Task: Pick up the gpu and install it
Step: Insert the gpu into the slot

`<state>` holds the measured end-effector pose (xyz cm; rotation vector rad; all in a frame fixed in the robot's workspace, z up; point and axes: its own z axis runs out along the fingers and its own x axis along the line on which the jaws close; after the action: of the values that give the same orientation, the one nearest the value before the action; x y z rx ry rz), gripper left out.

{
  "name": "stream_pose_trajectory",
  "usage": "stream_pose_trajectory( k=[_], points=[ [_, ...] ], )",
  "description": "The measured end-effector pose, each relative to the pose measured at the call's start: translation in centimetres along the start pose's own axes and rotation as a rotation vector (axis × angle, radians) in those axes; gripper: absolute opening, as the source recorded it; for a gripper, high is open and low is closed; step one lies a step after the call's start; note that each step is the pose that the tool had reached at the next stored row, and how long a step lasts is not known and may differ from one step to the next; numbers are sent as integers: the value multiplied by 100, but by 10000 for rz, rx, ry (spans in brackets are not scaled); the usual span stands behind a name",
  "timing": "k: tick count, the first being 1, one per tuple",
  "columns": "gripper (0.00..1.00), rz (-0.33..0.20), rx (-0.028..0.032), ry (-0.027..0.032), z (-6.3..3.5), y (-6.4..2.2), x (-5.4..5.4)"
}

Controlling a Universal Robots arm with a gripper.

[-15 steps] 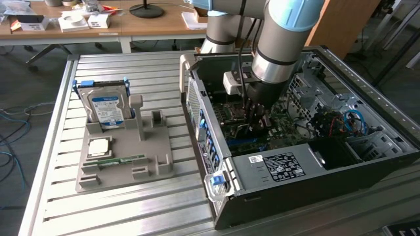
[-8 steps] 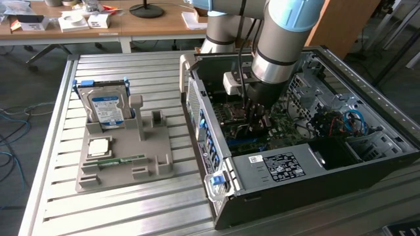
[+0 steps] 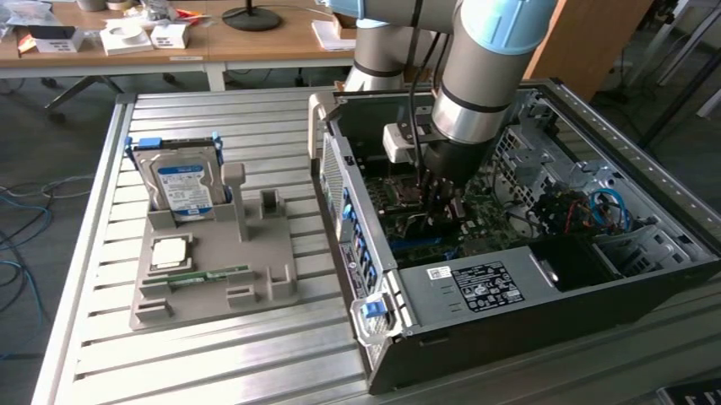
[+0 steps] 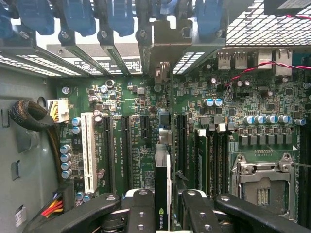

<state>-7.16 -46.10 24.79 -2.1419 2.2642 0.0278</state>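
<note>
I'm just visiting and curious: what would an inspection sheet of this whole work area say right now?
Surface: ribbed metal table, carrying an open computer case and a grey parts holder.
Job's things: gpu held edge-on over the green motherboard, above the slots.
Clutter: hard drive standing in the holder; a processor chip and memory stick lying there.
Gripper: gripper closed on the gpu, inside the case.
Cables: red and blue wires in the case; blue cable on the floor.
Surroundings: wooden desk with boxes behind.
</note>
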Motion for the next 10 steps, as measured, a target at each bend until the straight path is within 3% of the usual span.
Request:
stream_pose_trajectory(
  k=[10],
  points=[
    [26, -24, 13, -2, 0, 12, 1]
  ],
)
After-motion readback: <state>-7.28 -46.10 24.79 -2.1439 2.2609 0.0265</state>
